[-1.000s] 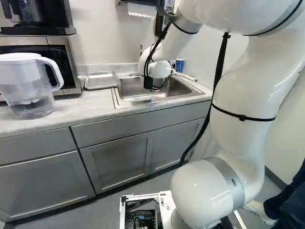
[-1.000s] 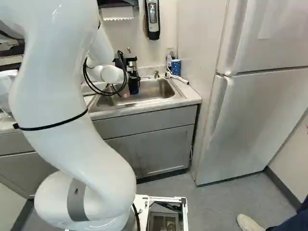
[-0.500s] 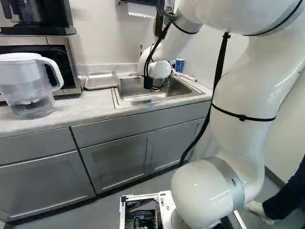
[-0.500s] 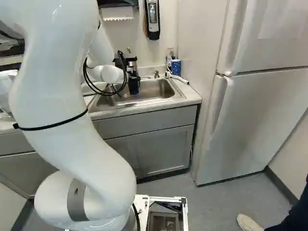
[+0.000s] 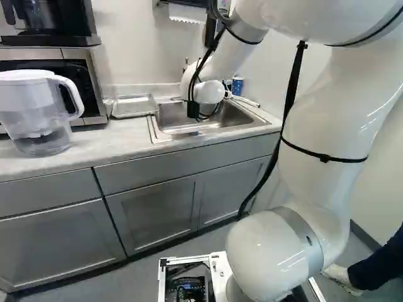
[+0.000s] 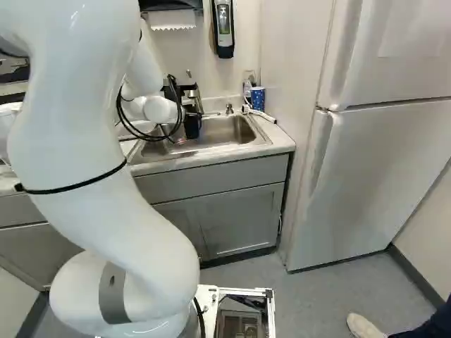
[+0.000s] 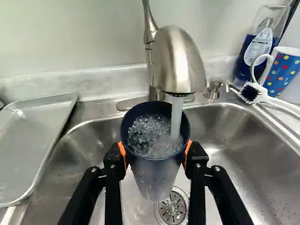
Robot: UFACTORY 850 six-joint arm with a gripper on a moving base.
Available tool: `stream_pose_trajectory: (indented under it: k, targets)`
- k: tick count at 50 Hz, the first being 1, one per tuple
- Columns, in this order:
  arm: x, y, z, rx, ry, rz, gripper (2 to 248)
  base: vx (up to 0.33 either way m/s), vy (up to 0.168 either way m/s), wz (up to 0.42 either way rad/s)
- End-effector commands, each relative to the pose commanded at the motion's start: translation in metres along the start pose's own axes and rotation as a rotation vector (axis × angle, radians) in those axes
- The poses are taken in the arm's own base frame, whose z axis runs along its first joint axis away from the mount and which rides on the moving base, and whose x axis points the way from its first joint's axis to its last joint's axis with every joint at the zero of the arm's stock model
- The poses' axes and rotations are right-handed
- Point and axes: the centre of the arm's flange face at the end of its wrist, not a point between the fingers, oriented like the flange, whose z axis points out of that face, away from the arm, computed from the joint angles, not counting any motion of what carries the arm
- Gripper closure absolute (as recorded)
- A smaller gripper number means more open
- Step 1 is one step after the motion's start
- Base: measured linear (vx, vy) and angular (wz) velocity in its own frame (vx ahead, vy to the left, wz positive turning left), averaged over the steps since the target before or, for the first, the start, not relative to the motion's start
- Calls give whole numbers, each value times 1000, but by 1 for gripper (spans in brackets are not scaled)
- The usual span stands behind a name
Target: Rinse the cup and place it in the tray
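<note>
- cabinet (image 5: 154,211): gray unit carrying the counter (image 5: 94,148).
- refrigerator (image 6: 380,176): upright, at the right of the right base view.
- arm (image 6: 77,148): extends forward over the cabinet to the sink.
- sink (image 7: 253,154): metal basin set into the counter.
- tray (image 7: 28,145): metal, beside the sink, at its pitcher side.
- pitcher (image 5: 38,113): lidded, upright on the counter, at the left of the left base view.
- gripper (image 6: 192,109): positioned over the sink. jaws clamp the cup (image 7: 152,176) from two sides, orange pads (image 7: 123,153) against its wall.
- faucet (image 7: 180,58): water runs from the spout into the cup.
- bottle (image 7: 254,56): holds blue liquid; located behind the sink, near the mug (image 7: 285,70).
- cup: dark blue, mouth facing up, under the spout; agitated water is visible inside.
- mug: blue with colored dots, behind the brush.
- brush (image 7: 262,95): lies at the sink's rear corner.
- drain (image 7: 172,210): partly hidden by the cup.
</note>
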Motion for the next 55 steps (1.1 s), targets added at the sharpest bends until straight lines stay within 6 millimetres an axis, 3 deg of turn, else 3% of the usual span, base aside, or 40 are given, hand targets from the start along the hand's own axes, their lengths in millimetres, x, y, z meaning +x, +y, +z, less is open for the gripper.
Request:
stream_pose_trajectory:
  k: [24,55]
  targets:
    - [-4,-37,-11,67,-2,-27,124,0,0,0]
    - [24,-85,-18,152,50,-47,124,0,0,0]
